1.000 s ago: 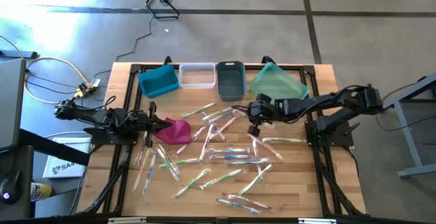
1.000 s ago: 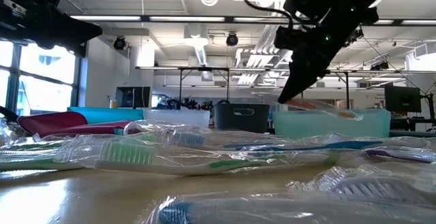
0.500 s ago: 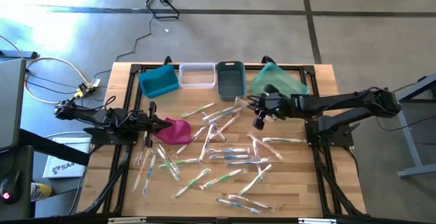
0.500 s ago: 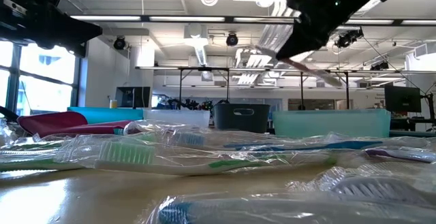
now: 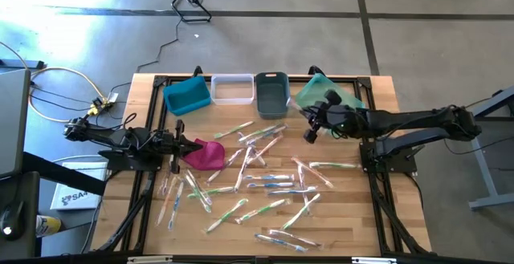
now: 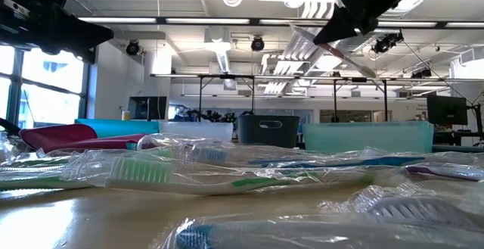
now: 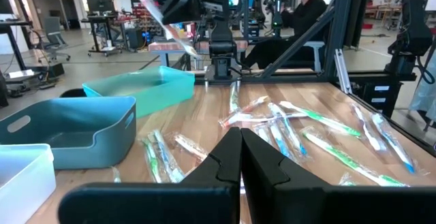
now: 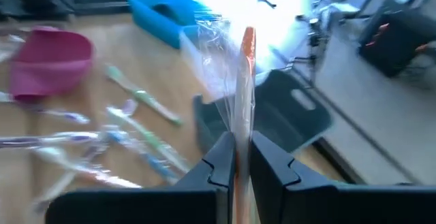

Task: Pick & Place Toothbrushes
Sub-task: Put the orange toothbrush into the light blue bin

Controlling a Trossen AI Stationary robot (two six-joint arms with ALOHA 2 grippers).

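1. A wrapped orange-handled toothbrush [image 8: 246,81] is pinched between the fingers of the right hand [image 8: 236,157], its clear wrapper trailing loose above the jaws.
2. In the high view the right hand [image 5: 310,129] hangs above the desk just in front of the teal bin [image 5: 328,95], near the grey bin [image 5: 271,92].
3. The other toothbrushes [image 5: 257,176] lie scattered in clear wrappers across the middle and front of the wooden desk [image 5: 353,216].
4. The left hand [image 5: 178,145] hangs well above the desk's left side with its fingers shut on nothing, its tips beside the magenta pouch [image 5: 204,155].
5. Along the desk's far edge stand a blue bin [image 5: 187,95] and a clear bin [image 5: 232,89], left of the grey one.
6. Around the desk is grey concrete floor [image 5: 265,31]; the low view shows a workshop hall with ceiling lights [image 6: 219,52].
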